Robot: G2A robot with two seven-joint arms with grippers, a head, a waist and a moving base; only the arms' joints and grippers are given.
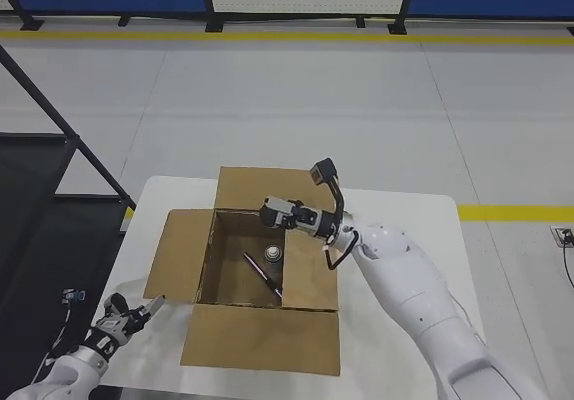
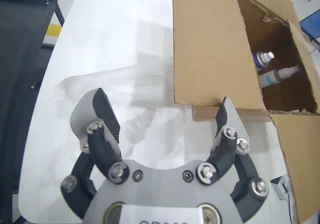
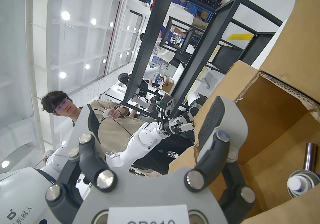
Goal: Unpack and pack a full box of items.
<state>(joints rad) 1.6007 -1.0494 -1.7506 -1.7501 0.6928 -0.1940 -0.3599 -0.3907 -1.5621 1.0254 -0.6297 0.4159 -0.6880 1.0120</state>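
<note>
The open cardboard box [image 1: 257, 340] sits at the middle of the white table [image 1: 172, 195], all four flaps folded outward. The flap at 9 o'clock stands between the left gripper [image 1: 137, 315] and the box interior. That gripper hovers at 8 o'clock of the box, near the table's edge, with its jaws spread wide and nothing between them [image 2: 165, 115]. The right gripper [image 1: 270, 212] hangs over the box's 12 o'clock rim, fingers parted and empty [image 3: 152, 122].

Inside the box [image 2: 212, 47], a blue spray can [image 1: 274, 252] stands upright with its white cap [image 2: 268, 55] up, near the 3 o'clock wall. Just beside it lies a slim spray bottle [image 2: 277, 76] on its side. Its long axis runs from 11 to 5 o'clock across the box floor [image 1: 264, 275].

A black metal frame [image 1: 47, 130] stands at 9 o'clock of the table. The floor is pale grey with a yellow line [image 1: 527, 213] at 3 o'clock, and a floor socket [image 1: 565, 237] lies just beyond it.
</note>
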